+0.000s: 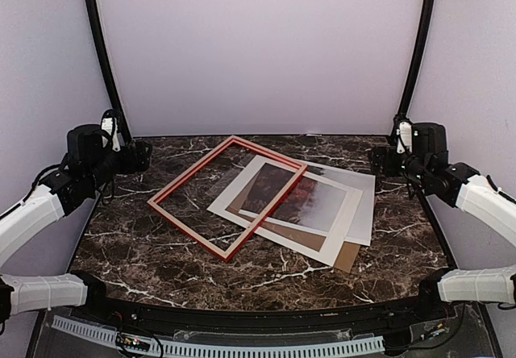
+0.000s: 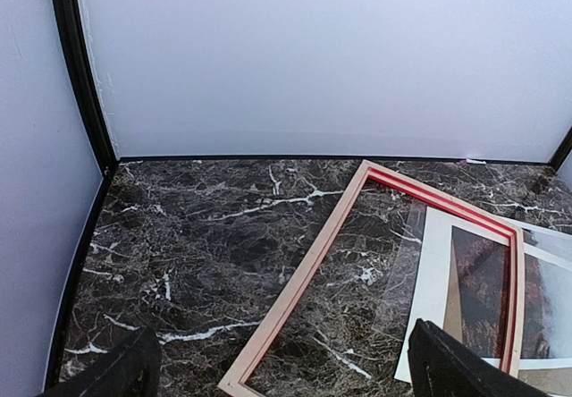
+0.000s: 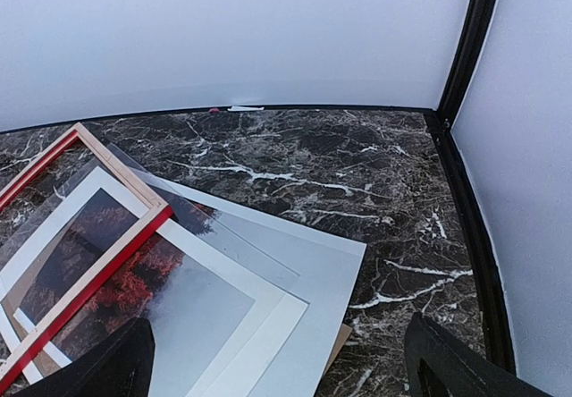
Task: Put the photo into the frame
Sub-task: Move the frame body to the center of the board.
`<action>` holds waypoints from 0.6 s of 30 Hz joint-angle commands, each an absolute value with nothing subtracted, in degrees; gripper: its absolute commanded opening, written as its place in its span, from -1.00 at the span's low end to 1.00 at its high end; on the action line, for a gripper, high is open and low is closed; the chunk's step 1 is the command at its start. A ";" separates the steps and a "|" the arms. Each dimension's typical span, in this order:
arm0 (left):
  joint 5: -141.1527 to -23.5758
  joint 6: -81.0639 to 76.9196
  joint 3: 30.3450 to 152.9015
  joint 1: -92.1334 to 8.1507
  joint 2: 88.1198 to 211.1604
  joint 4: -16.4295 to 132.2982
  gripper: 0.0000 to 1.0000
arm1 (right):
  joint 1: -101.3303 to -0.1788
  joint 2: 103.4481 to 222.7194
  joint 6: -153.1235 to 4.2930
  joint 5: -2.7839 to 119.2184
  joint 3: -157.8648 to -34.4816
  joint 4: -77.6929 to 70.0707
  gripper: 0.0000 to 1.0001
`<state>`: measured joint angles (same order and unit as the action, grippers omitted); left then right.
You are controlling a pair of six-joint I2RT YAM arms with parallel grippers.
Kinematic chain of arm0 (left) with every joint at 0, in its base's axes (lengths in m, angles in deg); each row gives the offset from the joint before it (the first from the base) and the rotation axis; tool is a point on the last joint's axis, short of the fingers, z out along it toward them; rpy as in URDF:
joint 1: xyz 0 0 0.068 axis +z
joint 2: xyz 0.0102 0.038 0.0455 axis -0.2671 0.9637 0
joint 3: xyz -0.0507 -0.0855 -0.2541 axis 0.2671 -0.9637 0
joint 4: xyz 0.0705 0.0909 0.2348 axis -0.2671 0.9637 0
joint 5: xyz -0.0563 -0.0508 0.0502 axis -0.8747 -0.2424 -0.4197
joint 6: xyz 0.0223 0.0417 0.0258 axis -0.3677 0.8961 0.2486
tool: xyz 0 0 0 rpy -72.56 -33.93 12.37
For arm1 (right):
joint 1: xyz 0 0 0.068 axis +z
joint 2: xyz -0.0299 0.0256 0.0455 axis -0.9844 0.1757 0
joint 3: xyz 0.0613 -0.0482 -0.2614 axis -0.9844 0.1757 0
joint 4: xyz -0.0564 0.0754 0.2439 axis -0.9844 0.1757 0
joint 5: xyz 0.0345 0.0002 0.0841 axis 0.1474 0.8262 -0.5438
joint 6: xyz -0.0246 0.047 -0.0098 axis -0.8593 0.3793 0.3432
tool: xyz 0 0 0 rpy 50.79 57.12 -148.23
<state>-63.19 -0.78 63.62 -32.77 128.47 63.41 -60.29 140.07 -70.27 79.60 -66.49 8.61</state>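
The red frame lies tilted at the table's middle left, its right part resting over a stack of sheets. Its paler wood side shows in the left wrist view and the right wrist view. The photo, red foliage fading to grey mist, lies in the stack, partly under the frame's right rail; it also shows in the right wrist view. My left gripper is open and empty, raised at the back left. My right gripper is open and empty, raised at the back right.
A cream-white mat lies over the photo. A pale grey sheet and a brown backing board corner stick out beneath. A clear sheet lies across the stack. Black posts and pale walls surround the dark marble table.
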 commanded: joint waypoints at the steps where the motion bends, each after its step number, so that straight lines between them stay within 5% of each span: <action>1: -63.46 -1.25 63.64 -32.33 128.57 61.19 0.98 | -60.67 138.95 -70.15 78.64 -67.42 5.08 0.97; 18: -67.02 0.42 66.78 -32.28 135.51 64.47 0.98 | -60.73 133.53 -67.05 77.75 -66.36 10.12 0.97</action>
